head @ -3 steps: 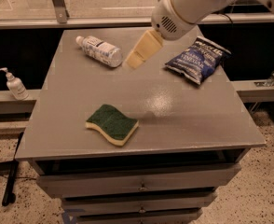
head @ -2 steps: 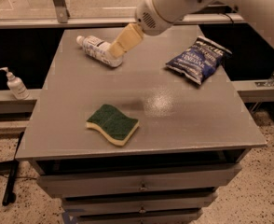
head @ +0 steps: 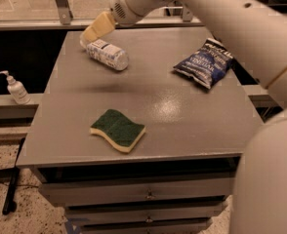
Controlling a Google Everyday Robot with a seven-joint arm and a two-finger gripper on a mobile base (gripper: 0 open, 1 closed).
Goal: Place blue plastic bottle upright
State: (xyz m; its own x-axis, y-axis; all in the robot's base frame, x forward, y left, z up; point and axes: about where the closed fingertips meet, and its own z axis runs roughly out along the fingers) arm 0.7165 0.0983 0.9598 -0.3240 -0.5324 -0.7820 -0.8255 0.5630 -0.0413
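1. Since the earlier frames the hand [head: 93, 30] has swung from the far middle of the tabletop [head: 182, 116], near the chip bag [head: 205, 62], out to its 11 o'clock corner.
2. At that corner the blue plastic bottle [head: 108, 56] lies on its side, neck end pointing to about 10 o'clock. The hand is at the bottle's 11 o'clock, over the neck end and covering the cap. Whether it touches the bottle I cannot tell, but it is open.
3. Off the tabletop at its 9 o'clock, a small white pump bottle [head: 15, 88] stands upright on a lower ledge, well apart from the rest.
4. A sponge [head: 117, 129] lies flat at the bottle's 5 o'clock, near the front edge. The chip bag lies at the bottle's 3 o'clock, by the right edge. Bare tabletop separates the three.
5. The white arm [head: 207, 9] comes in from 4 o'clock and passes above the bag.
6. The bottle is clear ribbed plastic with a white label. The sponge has a wavy outline, dark green on top and yellow beneath. The bag is dark blue and crinkled. The tabletop is smooth grey with a dull sheen, and drawers [head: 148, 194] sit under it.
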